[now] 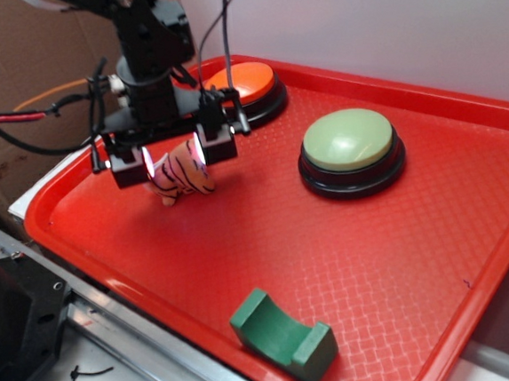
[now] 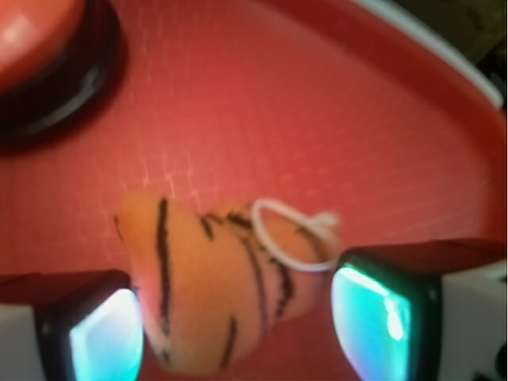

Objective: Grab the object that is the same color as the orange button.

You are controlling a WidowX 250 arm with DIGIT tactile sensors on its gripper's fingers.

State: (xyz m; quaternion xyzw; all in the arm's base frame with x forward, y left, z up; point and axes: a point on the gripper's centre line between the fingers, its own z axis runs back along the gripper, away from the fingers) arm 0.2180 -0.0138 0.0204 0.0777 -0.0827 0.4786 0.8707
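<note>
Between our open jaws, the gripper (image 1: 173, 153) brackets the plush tiger (image 1: 182, 173) on the red tray (image 1: 350, 262), just before the orange button (image 1: 243, 80); contact is unclear. We judge a shallow pinch could let the soft toy slip.

You see the orange button (image 1: 243, 83) partly hidden behind the arm in the exterior view, and cut off at the corner in the soft, blurred wrist view. The gripper (image 2: 238, 329) pads run off the bottom edge there; contact with the plush tiger (image 2: 214, 290) is unclear.
</note>
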